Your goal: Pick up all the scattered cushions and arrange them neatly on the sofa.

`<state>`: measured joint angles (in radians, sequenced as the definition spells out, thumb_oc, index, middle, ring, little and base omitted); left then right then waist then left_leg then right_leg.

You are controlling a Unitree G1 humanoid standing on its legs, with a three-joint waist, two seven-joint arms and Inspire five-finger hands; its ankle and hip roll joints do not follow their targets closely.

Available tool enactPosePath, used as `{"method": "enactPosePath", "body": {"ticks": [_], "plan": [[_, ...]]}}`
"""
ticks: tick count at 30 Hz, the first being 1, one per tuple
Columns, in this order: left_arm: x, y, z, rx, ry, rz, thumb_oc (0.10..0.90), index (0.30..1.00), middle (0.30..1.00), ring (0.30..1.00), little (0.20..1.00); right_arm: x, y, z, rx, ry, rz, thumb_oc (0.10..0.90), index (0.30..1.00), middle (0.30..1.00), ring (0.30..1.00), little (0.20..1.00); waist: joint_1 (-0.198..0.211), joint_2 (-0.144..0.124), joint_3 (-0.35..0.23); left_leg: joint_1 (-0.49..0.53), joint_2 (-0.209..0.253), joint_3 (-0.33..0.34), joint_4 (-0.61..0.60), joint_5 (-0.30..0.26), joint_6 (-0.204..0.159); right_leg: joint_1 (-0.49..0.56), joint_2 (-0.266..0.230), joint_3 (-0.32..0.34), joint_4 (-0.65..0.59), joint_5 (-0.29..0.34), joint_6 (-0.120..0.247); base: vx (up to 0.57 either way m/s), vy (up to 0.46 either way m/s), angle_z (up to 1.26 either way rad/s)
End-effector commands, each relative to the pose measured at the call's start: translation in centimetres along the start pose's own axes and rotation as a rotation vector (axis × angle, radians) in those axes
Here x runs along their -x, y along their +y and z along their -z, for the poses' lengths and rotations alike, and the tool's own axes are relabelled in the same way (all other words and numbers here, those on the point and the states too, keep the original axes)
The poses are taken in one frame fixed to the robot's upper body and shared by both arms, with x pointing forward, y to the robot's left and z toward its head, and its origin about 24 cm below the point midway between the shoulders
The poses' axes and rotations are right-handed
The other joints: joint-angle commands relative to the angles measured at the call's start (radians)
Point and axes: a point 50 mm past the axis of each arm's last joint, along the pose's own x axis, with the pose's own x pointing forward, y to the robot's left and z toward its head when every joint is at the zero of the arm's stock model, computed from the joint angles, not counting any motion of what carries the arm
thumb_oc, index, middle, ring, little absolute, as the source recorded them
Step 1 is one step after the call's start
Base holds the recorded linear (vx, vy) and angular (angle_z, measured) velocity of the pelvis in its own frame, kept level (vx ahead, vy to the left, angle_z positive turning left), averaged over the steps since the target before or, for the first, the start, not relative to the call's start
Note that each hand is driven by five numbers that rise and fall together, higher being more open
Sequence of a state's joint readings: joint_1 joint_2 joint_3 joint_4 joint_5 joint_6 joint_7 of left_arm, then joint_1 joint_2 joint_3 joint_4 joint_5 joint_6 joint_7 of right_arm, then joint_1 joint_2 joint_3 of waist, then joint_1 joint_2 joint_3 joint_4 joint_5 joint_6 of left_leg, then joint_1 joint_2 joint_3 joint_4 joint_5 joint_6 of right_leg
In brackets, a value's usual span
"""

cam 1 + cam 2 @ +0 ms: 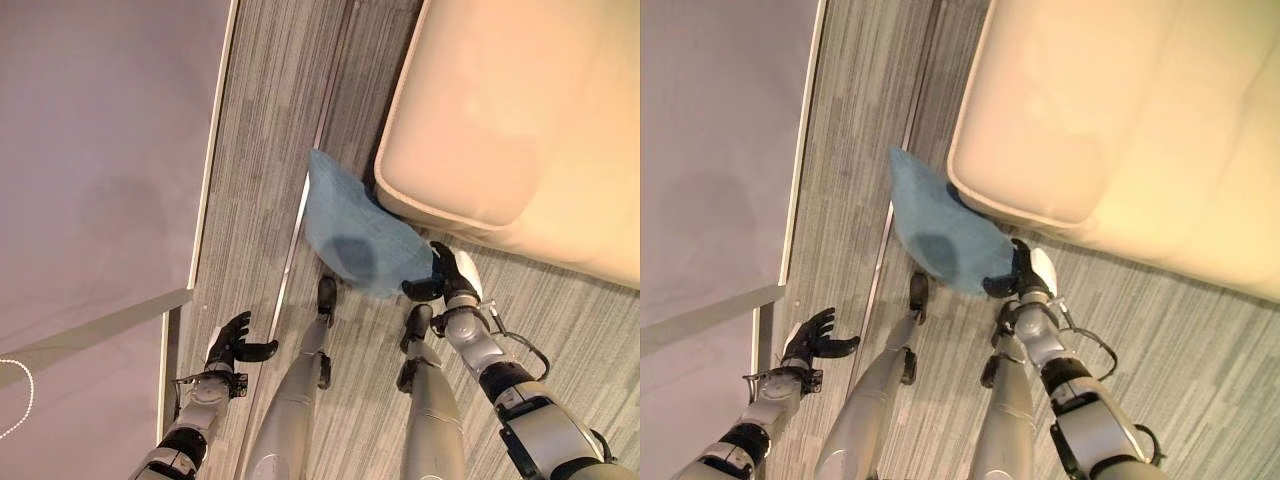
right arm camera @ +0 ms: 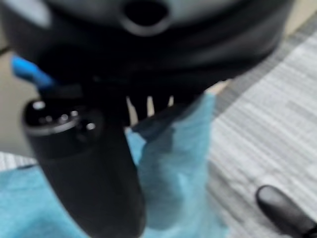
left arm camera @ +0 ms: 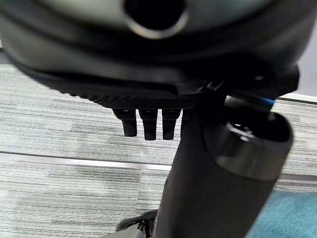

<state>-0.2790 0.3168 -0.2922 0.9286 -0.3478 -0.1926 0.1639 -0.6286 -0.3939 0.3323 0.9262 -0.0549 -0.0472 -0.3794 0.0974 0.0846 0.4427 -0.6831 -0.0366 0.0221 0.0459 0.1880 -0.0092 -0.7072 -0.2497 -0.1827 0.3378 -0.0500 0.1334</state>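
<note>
Left eye view shows the right hand (image 1: 447, 276) open at a corner of the blue cushion (image 1: 355, 232) beside the cream sofa (image 1: 520, 120), left hand (image 1: 235, 342) loosely spread and empty; next, I judge, lift it onto the seat.

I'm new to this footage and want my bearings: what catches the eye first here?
A blue cushion lies on the floor by the open right hand, which reaches for it beside the cream sofa above grey striped carpet. The left hand hangs open near the white wall.

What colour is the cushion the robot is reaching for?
Blue cushion, by the open right hand; clearest in the left eye view.
</note>
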Motion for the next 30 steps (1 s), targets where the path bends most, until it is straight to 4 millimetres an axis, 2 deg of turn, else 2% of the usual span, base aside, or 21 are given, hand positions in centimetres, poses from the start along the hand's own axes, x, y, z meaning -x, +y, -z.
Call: {"method": "enactPosePath", "body": {"ticks": [1, 2, 3, 4, 8, 14, 22, 23, 24, 26, 27, 30], "plan": [[0.9, 1.4, 1.8, 0.003, 0.031, -0.047, 0.8, 0.9, 0.9, 0.9, 0.9, 0.9, -0.1, 1.0, 0.005, -0.03, 0.021, 0.8, 0.9, 0.9, 0.9, 0.9, 0.005, -0.002, -0.074, -0.03, 0.001, -0.001, 0.082, -0.129, -0.059, 0.0, -0.01, 0.003, -0.116, 0.08, 0.012, 0.02, 0.005, 0.07], [0.9, 1.3, 1.7, 0.006, 0.029, -0.047, 0.8, 0.9, 0.9, 0.9, 0.9, 1.0, 0.2, 0.9, 0.012, -0.031, 0.012, 0.8, 0.9, 0.9, 0.9, 0.9, 0.007, -0.001, -0.073, -0.028, 0.001, -0.001, 0.082, -0.129, -0.059, 0.0, -0.01, 0.003, -0.113, 0.079, 0.012, 0.02, -0.002, 0.07], [0.8, 1.3, 1.6, 0.004, 0.026, -0.048, 0.8, 0.9, 0.9, 0.9, 0.9, 1.0, 0.4, 1.0, 0.021, -0.028, 0.003, 0.502, 0.453, 0.453, 0.453, 0.453, 0.009, 0.0, -0.072, -0.027, 0.0, -0.002, 0.082, -0.131, -0.058, 0.002, -0.011, 0.002, -0.111, 0.078, 0.012, 0.02, -0.009, 0.03], [0.8, 1.3, 1.6, 0.002, 0.022, -0.048, 0.8, 0.9, 0.9, 0.9, 0.9, 1.0, 0.5, 1.1, 0.032, -0.028, -0.004, 0.4, 0.3, 0.3, 0.3, 0.3, 0.011, 0.0, -0.072, -0.026, 0.0, -0.004, 0.083, -0.132, -0.058, 0.004, -0.012, 0.002, -0.11, 0.077, 0.011, 0.0, 0.0, 0.0], [0.7, 1.5, 1.0, 0.024, -0.001, -0.058, 0.8, 0.9, 0.9, 0.9, 0.9, 1.2, 0.9, 1.2, 0.057, -0.03, -0.029, 0.4, 0.3, 0.3, 0.3, 0.3, 0.017, 0.001, -0.072, -0.015, -0.002, -0.01, 0.082, -0.135, -0.057, 0.013, -0.011, -0.002, -0.107, 0.071, 0.011, 0.0, -0.005, 0.02], [0.7, 1.6, 0.4, 0.037, -0.03, -0.068, 0.8, 0.9, 0.9, 0.9, 0.9, 1.7, 0.5, 1.4, 0.04, -0.05, -0.017, 0.4, 0.3, 0.3, 0.3, 0.3, 0.01, -0.018, -0.079, 0.035, 0.003, -0.024, 0.072, -0.142, -0.059, 0.062, -0.006, -0.009, -0.112, 0.063, 0.011, 0.02, -0.03, 0.06], [1.0, 1.8, 0.5, 0.03, -0.034, -0.068, 0.8, 0.9, 0.9, 0.9, 0.9, 2.3, -0.4, 2.3, 0.018, -0.051, 0.006, 0.4, 0.3, 0.3, 0.3, 0.3, -0.004, -0.053, -0.091, 0.104, 0.012, -0.028, 0.063, -0.157, -0.061, 0.143, 0.0, -0.024, -0.14, 0.062, 0.015, 0.03, -0.036, 0.01], [1.1, 1.8, 0.7, 0.026, -0.033, -0.063, 0.8, 0.9, 0.9, 0.9, 0.9, 2.7, -0.3, 2.4, 0.01, -0.059, -0.002, 0.4, 0.3, 0.3, 0.3, 0.3, -0.008, -0.07, -0.101, 0.139, 0.015, -0.029, 0.054, -0.163, -0.061, 0.187, 0.005, -0.028, -0.162, 0.064, 0.017, 0.03, -0.03, -0.02], [1.1, 1.8, 0.7, 0.025, -0.033, -0.063, 0.8, 0.9, 0.9, 0.9, 0.9, 2.7, -0.3, 2.5, 0.01, -0.059, -0.002, 0.4, 0.3, 0.3, 0.3, 0.3, -0.008, -0.07, -0.1, 0.14, 0.015, -0.029, 0.053, -0.163, -0.061, 0.189, 0.005, -0.028, -0.163, 0.064, 0.017, 0.06, -0.041, -0.01], [1.3, 1.8, 0.8, 0.02, -0.035, -0.056, 0.8, 0.9, 0.9, 0.9, 0.9, 3.0, -0.5, 2.2, 0.027, -0.089, -0.011, 0.4, 0.3, 0.3, 0.3, 0.3, -0.01, -0.084, -0.113, 0.173, 0.02, -0.029, 0.042, -0.166, -0.06, 0.228, 0.01, -0.033, -0.184, 0.067, 0.019, 0.01, -0.022, -0.04], [1.4, 1.9, 0.7, 0.017, -0.044, -0.051, 0.8, 0.9, 0.9, 0.9, 0.9, 3.1, -0.7, 2.0, 0.039, -0.107, -0.012, 0.4, 0.3, 0.3, 0.3, 0.3, -0.013, -0.09, -0.113, 0.172, 0.016, -0.025, 0.04, -0.142, -0.054, 0.236, 0.008, -0.042, -0.196, 0.092, 0.013, -0.02, -0.016, -0.05], [1.9, 2.1, 0.7, 0.007, -0.059, -0.041, 0.8, 0.9, 0.9, 0.9, 0.9, 3.6, -1.2, 1.7, 0.08, -0.158, -0.027, 0.4, 0.3, 0.3, 0.3, 0.3, -0.019, -0.114, -0.134, 0.231, 0.02, -0.026, 0.017, -0.147, -0.054, 0.307, 0.019, -0.051, -0.229, 0.092, 0.018, 0.06, -0.021, 0.02]]}}
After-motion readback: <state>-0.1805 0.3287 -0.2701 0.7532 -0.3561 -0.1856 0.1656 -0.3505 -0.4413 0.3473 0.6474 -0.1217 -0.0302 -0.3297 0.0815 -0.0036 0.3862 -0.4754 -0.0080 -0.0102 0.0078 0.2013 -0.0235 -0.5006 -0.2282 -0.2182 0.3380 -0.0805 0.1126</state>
